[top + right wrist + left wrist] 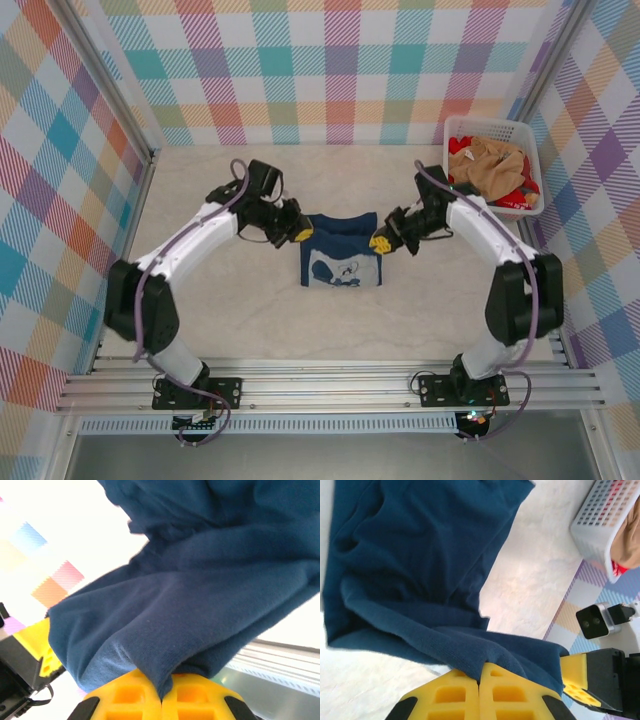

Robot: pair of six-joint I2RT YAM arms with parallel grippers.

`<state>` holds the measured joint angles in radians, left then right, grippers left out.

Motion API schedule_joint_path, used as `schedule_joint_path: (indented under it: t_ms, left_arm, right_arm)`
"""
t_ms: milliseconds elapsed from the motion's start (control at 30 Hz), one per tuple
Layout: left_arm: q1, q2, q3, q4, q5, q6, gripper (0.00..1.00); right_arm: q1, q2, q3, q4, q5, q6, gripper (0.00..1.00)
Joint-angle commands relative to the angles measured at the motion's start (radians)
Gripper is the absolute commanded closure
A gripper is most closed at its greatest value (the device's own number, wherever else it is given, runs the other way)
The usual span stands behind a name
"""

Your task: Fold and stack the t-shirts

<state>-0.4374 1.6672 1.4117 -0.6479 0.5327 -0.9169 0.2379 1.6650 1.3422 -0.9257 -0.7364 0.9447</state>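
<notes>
Yellow pads [452, 695] of the left gripper [479, 677] are pressed together on a fold of the navy t-shirt [340, 262], with cloth bunched over the fingertips. The right gripper [162, 695] is likewise clamped on the opposite side of the shirt.

The shirt is held over mid-table [250, 330] between the two arms. Its near part hangs from the grippers with the white print [338, 270] showing, while its far edge is free beyond them.

Holding both sides at once probably keeps the shirt taut and level, so the cloth can be laid over in a straight fold without twisting.

A tan shirt [495, 165] and a red shirt [525, 195] sit heaped in the white basket [455, 130] at the far right, well apart, not yet folded.
</notes>
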Motion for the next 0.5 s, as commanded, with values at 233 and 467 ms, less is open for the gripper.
schedule_joint_path:
  t_ms: [233,467]
  left_arm:
    - [0.111,0.398,0.337,0.026,-0.059,0.004,0.86]
    - [0.126,0.488,0.492,-0.083,-0.145,0.070,0.72]
  right_arm:
    - [-0.073,0.467,0.423,0.169,0.032,0.031,0.74]
    - [-0.078,0.646,0.788,0.048,0.107,-0.189,0.43]
